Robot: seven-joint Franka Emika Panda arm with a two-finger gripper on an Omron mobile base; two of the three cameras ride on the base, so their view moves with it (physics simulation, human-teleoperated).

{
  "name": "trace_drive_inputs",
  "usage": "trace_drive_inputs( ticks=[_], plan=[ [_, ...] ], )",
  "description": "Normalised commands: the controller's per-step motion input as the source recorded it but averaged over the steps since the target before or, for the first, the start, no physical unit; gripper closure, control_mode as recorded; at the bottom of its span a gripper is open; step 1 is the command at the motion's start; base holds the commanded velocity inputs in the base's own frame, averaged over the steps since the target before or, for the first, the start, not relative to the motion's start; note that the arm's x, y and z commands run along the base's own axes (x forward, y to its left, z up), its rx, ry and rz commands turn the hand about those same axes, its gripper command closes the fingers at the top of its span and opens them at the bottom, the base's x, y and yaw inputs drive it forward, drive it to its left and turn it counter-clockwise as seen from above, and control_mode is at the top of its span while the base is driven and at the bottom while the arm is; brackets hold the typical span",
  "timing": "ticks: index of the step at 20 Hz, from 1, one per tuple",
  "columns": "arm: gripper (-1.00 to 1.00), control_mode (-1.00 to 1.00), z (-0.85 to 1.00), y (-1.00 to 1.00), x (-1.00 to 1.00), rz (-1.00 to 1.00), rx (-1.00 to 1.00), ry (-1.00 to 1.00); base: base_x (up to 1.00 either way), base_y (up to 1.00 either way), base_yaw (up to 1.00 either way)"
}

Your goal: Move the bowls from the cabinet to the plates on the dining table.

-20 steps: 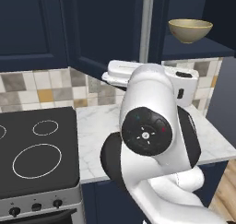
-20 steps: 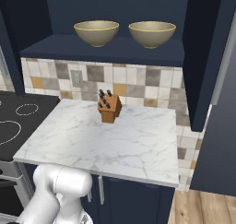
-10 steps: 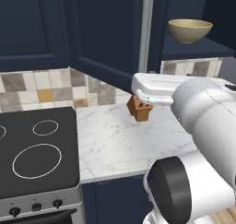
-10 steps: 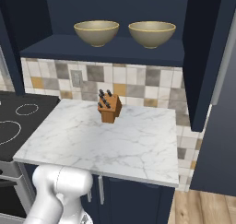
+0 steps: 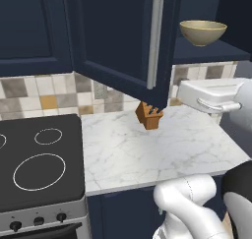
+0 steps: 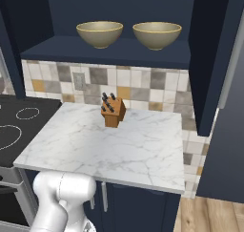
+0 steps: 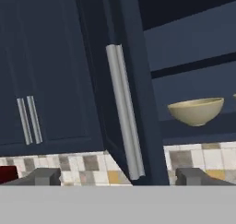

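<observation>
Two bowls (image 6: 99,33) (image 6: 157,35) are seen with a matt, ceramic-looking beige finish and a paler rim, set on a smooth, dark navy shelf of the cabinet (image 6: 114,52). The cabinet's painted doors are shown flat and satin, each fitted with a brushed silver metal bar handle (image 5: 155,41). The kitchen counter (image 6: 109,147) is topped in polished white marble veined with grey. A knife block (image 6: 113,112) is rendered in warm, matt wood. The backsplash (image 6: 143,85) is faced with glazed tiles in grey, cream and ochre. The cooktop (image 5: 34,159) is presented as smooth black glass.
</observation>
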Motion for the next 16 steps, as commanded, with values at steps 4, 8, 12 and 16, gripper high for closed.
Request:
trace_drive_inputs(
  ticks=[4,8,12,16],
  plan=[
    [-1.0,-1.0,0.0,-0.21,0.12,0.34,0.04,0.01,0.0,0.0,0.0],
    [-1.0,-1.0,-0.02,-0.15,0.18,0.33,0.02,0.01,0.0,0.0,0.0],
    [-1.0,-1.0,0.0,-0.11,0.22,0.3,0.03,0.01,0.0,0.0,0.0],
    [-1.0,-1.0,0.0,-0.01,0.24,0.26,0.01,0.01,0.0,0.0,0.0]
  ],
)
